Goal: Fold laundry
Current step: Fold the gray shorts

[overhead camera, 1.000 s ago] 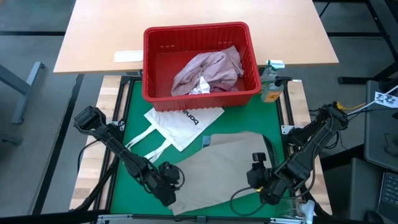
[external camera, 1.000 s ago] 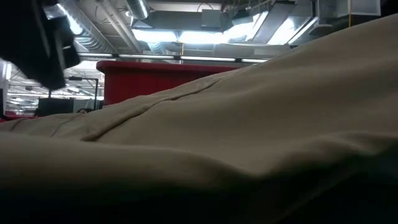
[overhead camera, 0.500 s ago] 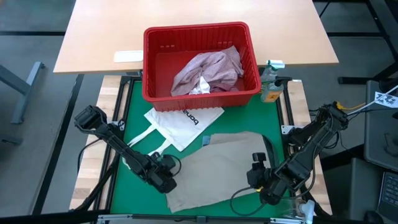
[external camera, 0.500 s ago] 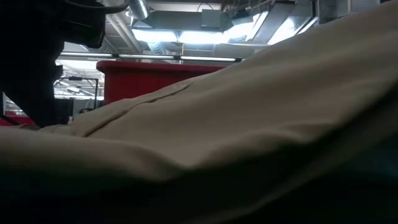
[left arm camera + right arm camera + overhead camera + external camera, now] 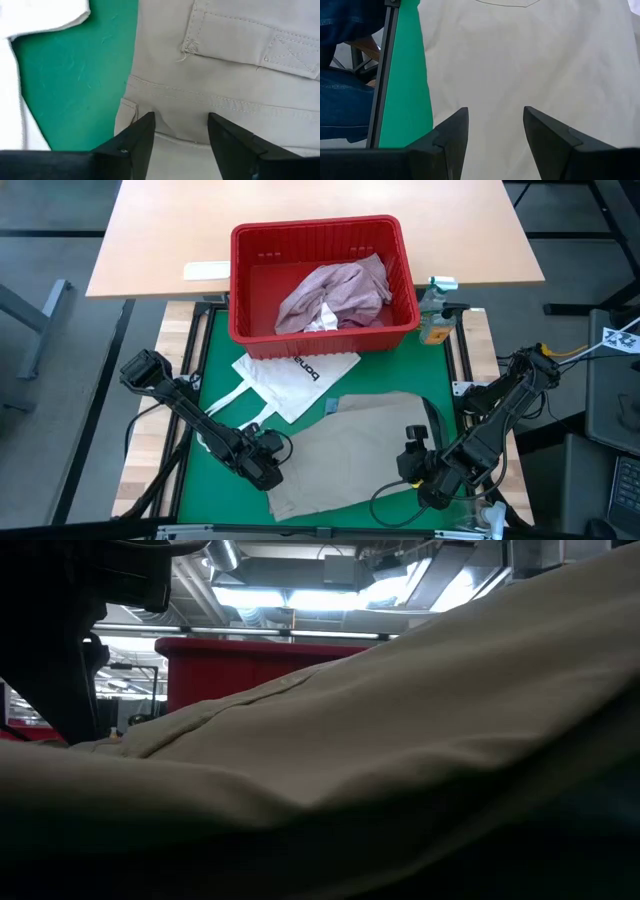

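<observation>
Green matting covers the surface (image 5: 205,370), with a red basket (image 5: 322,242) at its far end holding a mottled pink garment (image 5: 335,292) and a small white piece (image 5: 322,318). A white tote bag (image 5: 290,380) lies just in front of the basket.

Between the two arms the beige trousers (image 5: 350,455) lie flat on the near half of the mat. A second ago the left tool (image 5: 268,465) sat lower, at the near-left corner of the cloth; it has since moved up along the left edge and its fingers have spread. The wrist view shows them apart over the waistband (image 5: 210,102), gripping nothing. That reads as a let-go after a tug or fold, so the left side looks placed and a fresh grasp would come next.

The right tool (image 5: 425,470) has not shifted; it hovers at the near-right edge, fingers (image 5: 447,135) spread over plain cloth, holding nothing.

The trousers' long axis runs diagonally, from the near-left corner toward the far right, waistband end by the left tool.
</observation>
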{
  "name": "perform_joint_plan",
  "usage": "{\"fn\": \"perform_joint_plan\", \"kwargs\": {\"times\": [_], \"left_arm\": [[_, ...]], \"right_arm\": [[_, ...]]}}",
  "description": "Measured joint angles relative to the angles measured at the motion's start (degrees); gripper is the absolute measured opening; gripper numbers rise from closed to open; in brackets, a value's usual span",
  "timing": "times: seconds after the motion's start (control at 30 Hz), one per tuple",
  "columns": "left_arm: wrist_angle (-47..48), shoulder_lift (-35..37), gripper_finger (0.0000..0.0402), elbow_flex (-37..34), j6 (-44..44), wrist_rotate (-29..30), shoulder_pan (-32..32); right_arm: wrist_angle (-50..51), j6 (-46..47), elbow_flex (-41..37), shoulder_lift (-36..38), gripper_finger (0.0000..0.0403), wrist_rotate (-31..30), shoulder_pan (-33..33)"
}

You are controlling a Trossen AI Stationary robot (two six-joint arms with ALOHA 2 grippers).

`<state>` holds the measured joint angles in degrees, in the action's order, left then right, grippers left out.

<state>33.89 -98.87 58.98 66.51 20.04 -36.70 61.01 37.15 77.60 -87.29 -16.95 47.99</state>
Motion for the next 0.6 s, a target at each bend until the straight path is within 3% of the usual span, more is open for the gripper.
{"fn": "perform_joint_plan", "kwargs": {"times": [0.2, 0.6], "left_arm": [[0.65, -0.01, 0.0211, 0.00, -0.83, 2.28, 0.62], [5.08, -0.02, 0.0211, -0.02, 1.51, -0.18, 2.58]], "right_arm": [[0.00, 0.00, 0.02, 0.00, 0.0191, 0.00, 0.00], [0.00, -0.02, 0.02, 0.00, 0.0191, 0.02, 0.00]]}}
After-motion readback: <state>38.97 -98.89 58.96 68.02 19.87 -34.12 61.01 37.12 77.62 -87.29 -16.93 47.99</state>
